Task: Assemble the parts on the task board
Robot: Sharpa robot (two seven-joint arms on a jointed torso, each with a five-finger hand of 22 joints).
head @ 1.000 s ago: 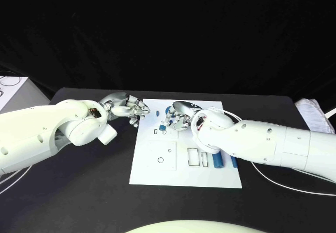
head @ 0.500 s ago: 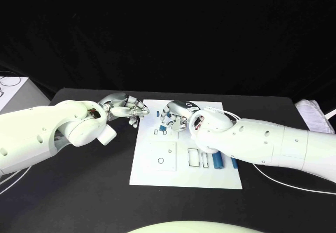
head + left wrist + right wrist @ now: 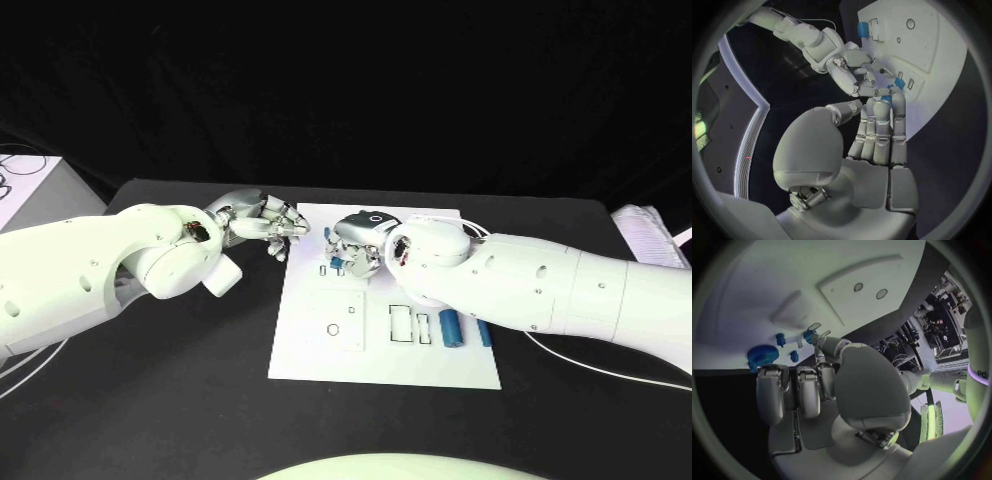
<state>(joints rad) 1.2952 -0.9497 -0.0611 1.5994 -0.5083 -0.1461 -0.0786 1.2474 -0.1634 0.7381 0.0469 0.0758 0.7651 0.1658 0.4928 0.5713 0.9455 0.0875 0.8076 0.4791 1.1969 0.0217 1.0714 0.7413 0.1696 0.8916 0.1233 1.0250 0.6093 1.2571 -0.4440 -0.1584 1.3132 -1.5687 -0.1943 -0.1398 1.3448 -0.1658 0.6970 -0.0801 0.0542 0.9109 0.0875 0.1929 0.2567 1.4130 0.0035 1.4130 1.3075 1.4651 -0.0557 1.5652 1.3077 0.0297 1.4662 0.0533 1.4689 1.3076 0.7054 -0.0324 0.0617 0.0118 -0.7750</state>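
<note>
White and flat, the task board (image 3: 384,330) is lying mid-table (image 3: 173,400), carrying small blue parts (image 3: 451,328) and, near its far end, a blue gear (image 3: 762,354). The right hand (image 3: 355,242) is hovering there; its finger state is unclear. The left hand (image 3: 263,226) is curling beside the board's edge, its hold unclear.

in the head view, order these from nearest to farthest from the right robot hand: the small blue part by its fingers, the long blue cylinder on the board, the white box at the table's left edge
1. Small blue part: right at the right robot hand, near the task board's far end.
2. Long blue cylinder: farther toward the robot, on the board's right side, beside the right arm.
3. White box: farthest, off the board, past the left arm.
</note>
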